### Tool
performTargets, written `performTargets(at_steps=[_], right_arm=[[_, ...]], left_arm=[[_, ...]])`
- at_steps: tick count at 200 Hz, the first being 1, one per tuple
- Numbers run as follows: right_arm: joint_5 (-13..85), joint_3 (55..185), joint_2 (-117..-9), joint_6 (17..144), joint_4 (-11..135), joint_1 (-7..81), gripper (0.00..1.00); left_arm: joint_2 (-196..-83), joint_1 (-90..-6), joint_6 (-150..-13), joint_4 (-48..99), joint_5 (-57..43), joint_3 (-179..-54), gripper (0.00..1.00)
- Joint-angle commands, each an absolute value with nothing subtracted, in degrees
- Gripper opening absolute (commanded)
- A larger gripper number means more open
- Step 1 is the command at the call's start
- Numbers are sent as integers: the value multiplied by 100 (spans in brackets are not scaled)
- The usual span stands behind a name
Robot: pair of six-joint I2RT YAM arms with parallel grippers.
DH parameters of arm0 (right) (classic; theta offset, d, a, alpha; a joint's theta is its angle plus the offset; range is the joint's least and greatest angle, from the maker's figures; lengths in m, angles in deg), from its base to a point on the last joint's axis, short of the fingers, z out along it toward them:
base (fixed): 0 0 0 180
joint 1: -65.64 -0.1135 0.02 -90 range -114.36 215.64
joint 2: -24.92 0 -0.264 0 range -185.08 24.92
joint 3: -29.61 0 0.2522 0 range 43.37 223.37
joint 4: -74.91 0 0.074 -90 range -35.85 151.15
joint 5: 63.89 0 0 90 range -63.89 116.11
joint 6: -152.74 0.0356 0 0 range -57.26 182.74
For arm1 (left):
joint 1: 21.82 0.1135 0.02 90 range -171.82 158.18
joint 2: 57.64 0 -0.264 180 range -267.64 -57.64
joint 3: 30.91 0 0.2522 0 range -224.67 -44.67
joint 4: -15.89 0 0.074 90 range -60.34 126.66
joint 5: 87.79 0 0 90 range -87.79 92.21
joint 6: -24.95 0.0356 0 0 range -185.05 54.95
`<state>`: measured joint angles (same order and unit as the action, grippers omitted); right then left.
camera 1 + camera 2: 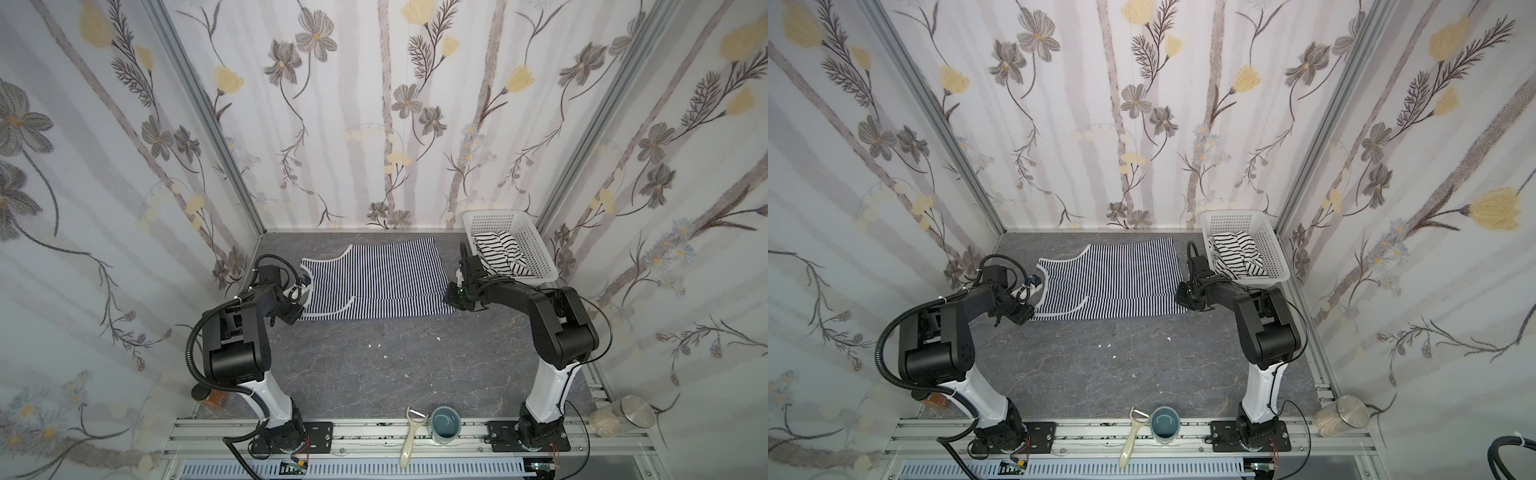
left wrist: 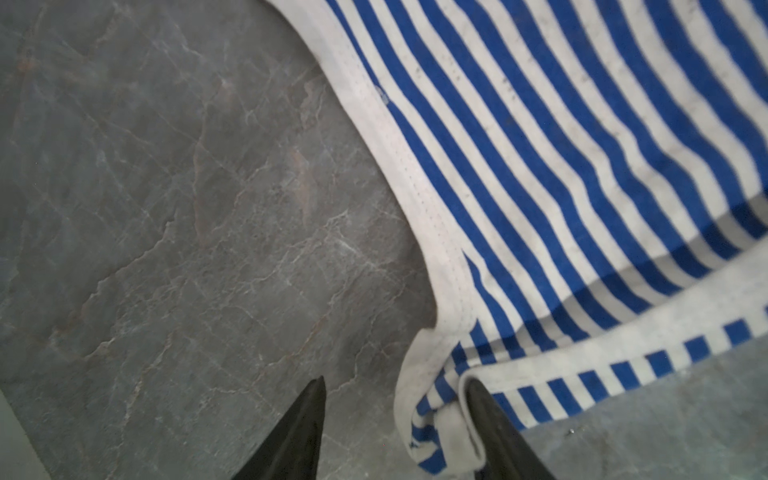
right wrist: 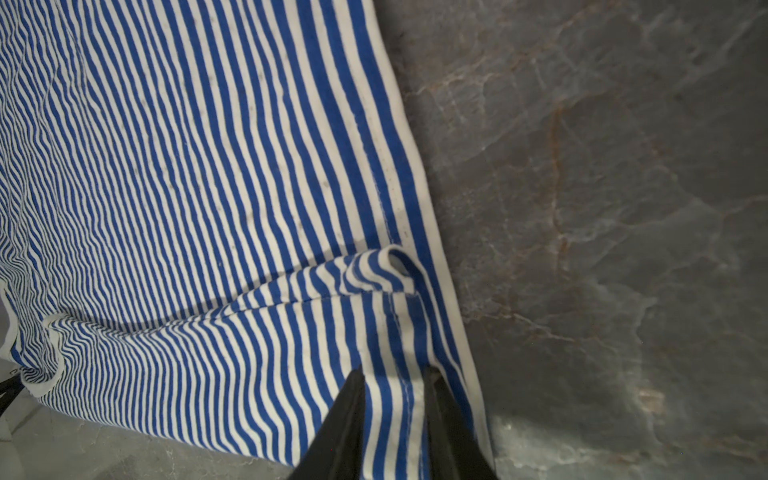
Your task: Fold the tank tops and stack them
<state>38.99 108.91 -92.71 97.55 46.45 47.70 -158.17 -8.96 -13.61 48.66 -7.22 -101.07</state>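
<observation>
In both top views a tank top with fine navy-and-white stripes [image 1: 374, 282] [image 1: 1113, 282] lies spread on the grey table, its near long edge folded over onto itself. My left gripper [image 1: 303, 299] [image 2: 395, 382] is open at its shoulder-strap end, and the white-trimmed strap [image 2: 440, 415] rests against one finger. At the hem end my right gripper [image 1: 451, 297] [image 3: 395, 370] is shut on the folded hem corner [image 3: 399, 332]. A second tank top, white with wide black stripes [image 1: 500, 253] [image 1: 1237, 253], lies crumpled in the basket.
The white perforated basket [image 1: 540, 249] [image 1: 1273, 245] stands at the back right corner, just behind my right arm. On the front rail sit a peeler [image 1: 411, 436], a blue-grey cup [image 1: 445, 424] and, at the right, a lidded glass jar [image 1: 623, 415]. Walls close three sides.
</observation>
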Motion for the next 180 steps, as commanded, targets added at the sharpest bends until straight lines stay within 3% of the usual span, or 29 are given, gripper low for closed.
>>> performTargets(at_steps=[1,33,92,152,180], right_arm=[[3583,10835,-9330,9685,4587,4774,28],[3562,10680,-9137,9651,4573,4722,29],[3425,10628,-8458,9708,4394,4440,36],[3555,10769,-8571,9867,4575,4128,37],[3654,10797,-8812,9929,4778,4057,36]], left_arm=[[-15927,-831,-1230,5110,-465,-10010,56],[-15672,-748,-971,5162,-339,-9726,57],[-15068,-763,-1339,5296,-548,-10118,71],[-14912,-1696,-1971,5339,-665,-10322,72],[-15184,-2142,-2305,5321,-1035,-10303,65]])
